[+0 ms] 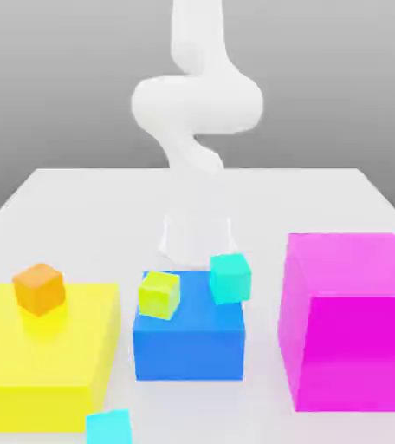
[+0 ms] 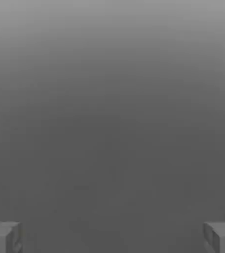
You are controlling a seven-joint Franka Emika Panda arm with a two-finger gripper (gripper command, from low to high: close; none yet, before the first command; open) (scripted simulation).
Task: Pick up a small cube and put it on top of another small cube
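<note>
"How's the gripper (image 2: 112, 238)?"
"Wide apart, nothing between its fingers."
"And the turquoise cube (image 1: 230, 278)?"
"On the blue block (image 1: 189, 351), by its right edge in the exterior view; lime cube (image 1: 159, 295) near the left."
"The cyan cube (image 1: 108, 427)?"
"Near the tabletop's (image 1: 262, 425) front edge, smooth and plain, beside the yellow slab (image 1: 41, 347)."

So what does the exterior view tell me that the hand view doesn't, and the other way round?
Exterior view: the white arm, the table, yellow, blue and magenta blocks, and four small cubes: orange, lime, turquoise and, at the near edge, cyan.

Hand view: the gripper, its two fingers spread wide with nothing between them.

Both: a part of the robot, and a plain grey background.
</note>
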